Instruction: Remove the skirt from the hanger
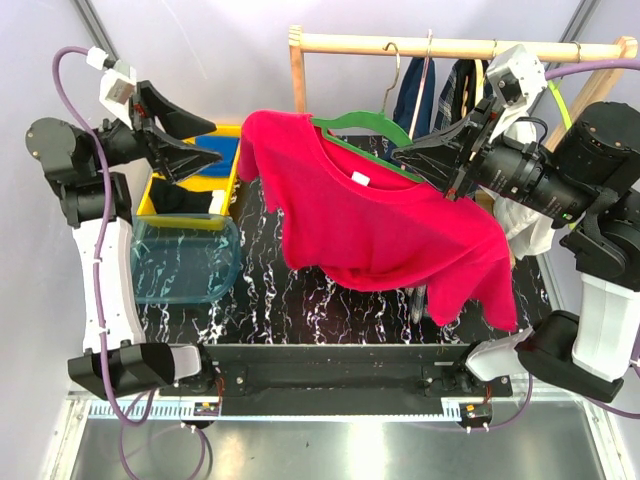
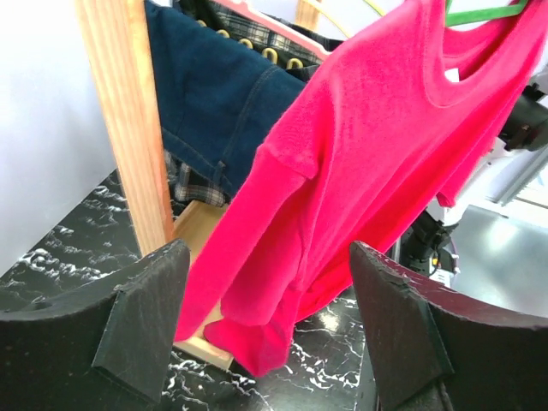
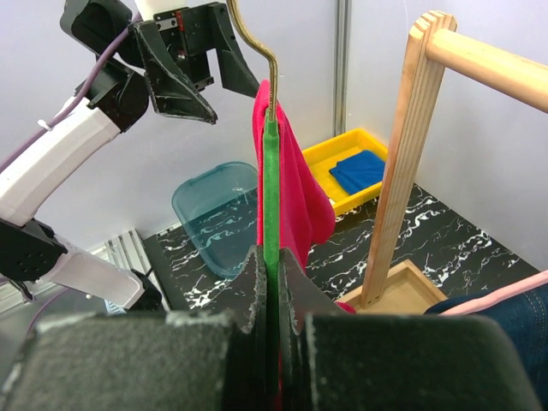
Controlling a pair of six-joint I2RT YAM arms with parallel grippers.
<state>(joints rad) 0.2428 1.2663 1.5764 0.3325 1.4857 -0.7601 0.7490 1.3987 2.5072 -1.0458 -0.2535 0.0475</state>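
The skirt (image 1: 463, 88), red cloth, hangs in front of the wooden rack at the back; in the left wrist view dark plaid (image 2: 248, 32) cloth peeks out behind a denim garment. The hanger it hangs on is in plain view. My right gripper (image 1: 415, 160) is shut on the green hanger (image 3: 271, 188) that carries the red skirt (image 1: 380, 220) in front of the rack. Thin green plastic sits pinched between the right gripper's (image 3: 272, 257) jaws. My left gripper (image 1: 195, 140) hovers open at the left, its jaws (image 2: 270, 265) wide apart, facing the skirt's sleeve (image 2: 282, 257) without touching it.
The wooden rail (image 1: 450, 45) and its post (image 2: 128, 128) stand at the back. A navy denim garment (image 2: 223, 94) and a white garment (image 1: 525, 225) hang there. A yellow bin (image 1: 150, 195) with blue cloth (image 1: 215, 150) and a clear teal tub (image 1: 185, 255) sit at left.
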